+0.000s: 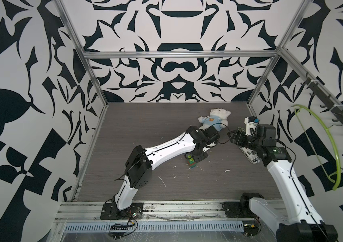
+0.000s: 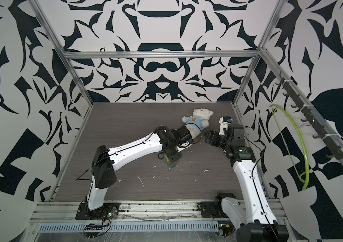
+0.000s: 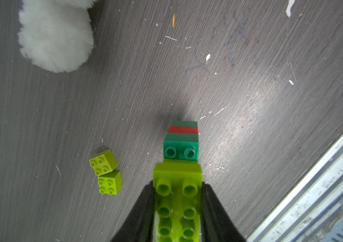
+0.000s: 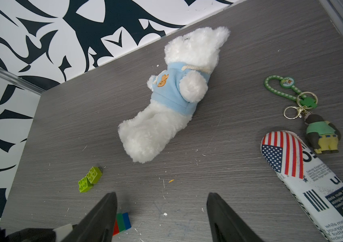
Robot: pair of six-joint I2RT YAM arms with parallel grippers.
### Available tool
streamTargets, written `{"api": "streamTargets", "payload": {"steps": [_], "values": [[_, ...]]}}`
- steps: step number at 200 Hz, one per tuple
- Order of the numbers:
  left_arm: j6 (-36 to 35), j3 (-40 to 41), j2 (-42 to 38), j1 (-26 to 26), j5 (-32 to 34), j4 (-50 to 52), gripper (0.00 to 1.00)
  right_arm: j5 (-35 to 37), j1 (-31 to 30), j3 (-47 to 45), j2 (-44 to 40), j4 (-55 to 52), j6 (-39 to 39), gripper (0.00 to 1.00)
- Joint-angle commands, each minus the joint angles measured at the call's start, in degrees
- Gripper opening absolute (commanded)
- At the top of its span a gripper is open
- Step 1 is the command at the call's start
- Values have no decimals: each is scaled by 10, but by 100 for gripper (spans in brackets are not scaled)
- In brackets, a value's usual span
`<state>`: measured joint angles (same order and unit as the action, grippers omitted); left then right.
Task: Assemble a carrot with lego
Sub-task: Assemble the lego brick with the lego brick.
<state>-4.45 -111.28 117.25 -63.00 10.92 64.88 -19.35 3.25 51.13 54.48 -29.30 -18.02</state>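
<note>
The carrot is a short stack near the table's middle, seen in both top views, its blue end toward the table. The left wrist view shows an oblong lime brick topping dark green and red layers. My left gripper is shut on that lime brick, one finger on each long side. Two loose square lime lego bricks lie touching beside the stack. My right gripper hovers open and empty to the right, with the stack's red, green and blue bands beside one finger.
A white teddy bear in a blue shirt lies behind the stack, partly under the left arm. A flag-and-newsprint pouch and a green keychain with a figure lie at the right. A lime hanger hangs on the right wall.
</note>
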Motion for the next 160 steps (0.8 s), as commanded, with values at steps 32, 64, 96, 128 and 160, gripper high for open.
{"api": "streamTargets", "payload": {"steps": [32,64,96,128,160], "values": [[0,-12,10,2,-9,18,0,-6,-2,2,-4,19,5,73],[0,3,12,13,-1,15,0,-7,-3,3,-4,17,5,73],[0,14,12,14,-26,10,0,-7,-2,3,-4,17,5,73],[1,21,13,14,-36,20,0,-6,-2,2,-4,17,5,73],[-1,26,21,14,-31,17,0,-6,-2,4,-5,16,5,73]]}}
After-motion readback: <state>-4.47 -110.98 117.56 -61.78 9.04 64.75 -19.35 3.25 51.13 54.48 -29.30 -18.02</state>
